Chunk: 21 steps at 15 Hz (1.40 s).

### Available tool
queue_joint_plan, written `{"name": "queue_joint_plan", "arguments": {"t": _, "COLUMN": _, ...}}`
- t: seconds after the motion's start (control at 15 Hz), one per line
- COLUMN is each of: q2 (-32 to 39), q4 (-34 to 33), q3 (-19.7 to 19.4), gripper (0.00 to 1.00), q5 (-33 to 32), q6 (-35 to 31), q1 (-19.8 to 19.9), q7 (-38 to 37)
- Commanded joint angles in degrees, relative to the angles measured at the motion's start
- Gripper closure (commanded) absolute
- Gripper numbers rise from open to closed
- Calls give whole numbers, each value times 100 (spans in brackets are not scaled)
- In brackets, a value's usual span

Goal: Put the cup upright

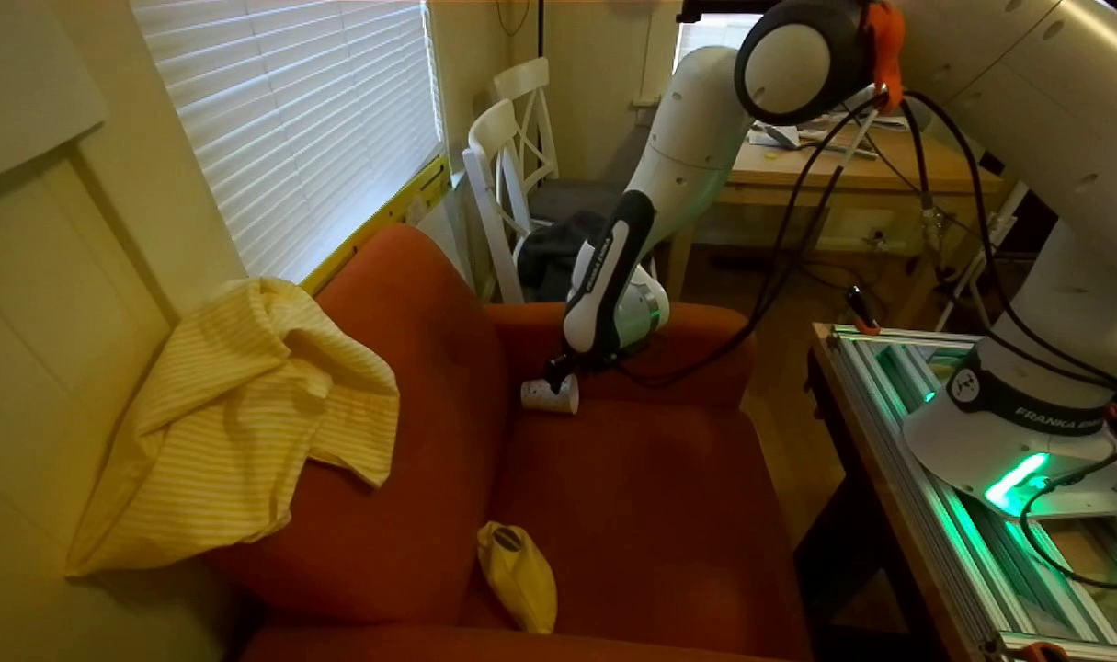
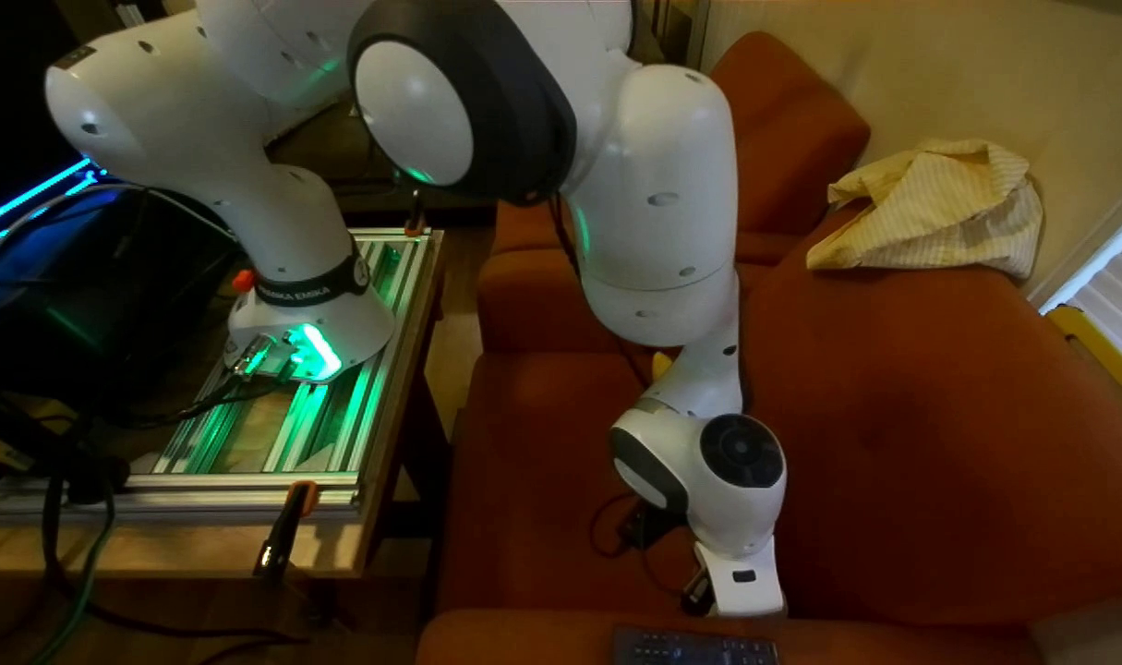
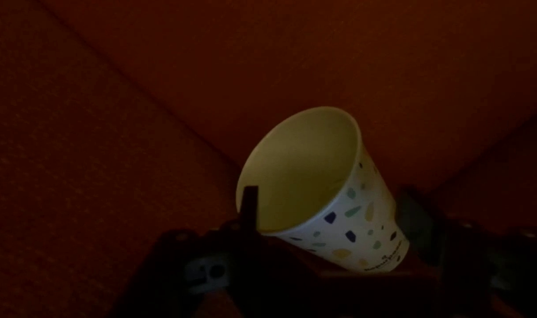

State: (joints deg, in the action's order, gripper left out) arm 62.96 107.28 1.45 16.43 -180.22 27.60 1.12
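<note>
The cup [image 1: 541,399] is white with small coloured specks and lies on its side on the red sofa seat, near the corner of armrest and backrest. In the wrist view the cup [image 3: 361,221] has its mouth toward the upper left. My gripper [image 1: 558,372] is down at the cup. In the wrist view the fingers of the gripper [image 3: 329,190] stand apart with the cup between them. The left finger overlaps the mouth and rim; the right finger is against the side wall. How firmly they hold is unclear. In an exterior view the arm hides the cup.
The sofa's armrest [image 1: 705,342] and backrest [image 1: 411,368] rise close around the cup. A yellow rounded object [image 1: 521,579] lies farther along the seat. A yellow striped cloth [image 1: 245,414] hangs over the backrest. A remote [image 2: 694,648] lies on the armrest.
</note>
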Motion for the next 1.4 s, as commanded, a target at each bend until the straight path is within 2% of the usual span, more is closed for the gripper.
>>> {"name": "queue_joint_plan", "arguments": {"t": 0.0, "q2": 207, "q4": -256, "q3": 7, "gripper": 48, "q5": -266, "q6": -24, "q1": 100, "q7": -83}}
{"name": "queue_joint_plan", "arguments": {"t": 0.47, "q2": 105, "q4": -206, "q3": -51, "gripper": 96, "q5": -440, "q6": 79, "q1": 31, "q7": -55}}
{"name": "queue_joint_plan", "arguments": {"t": 0.67, "q2": 64, "q4": -185, "q3": -45, "gripper": 100, "q5": -501, "q6": 137, "q1": 14, "q7": -45}}
{"name": "queue_joint_plan", "arguments": {"t": 1.0, "q2": -18, "q4": -103, "q3": -30, "gripper": 98, "q5": -535, "q6": 134, "q1": 2, "q7": -23}}
{"name": "queue_joint_plan", "arguments": {"t": 1.33, "q2": -527, "q4": 327, "q3": -27, "gripper": 98, "q5": -669, "q6": 294, "q1": -103, "q7": 64}}
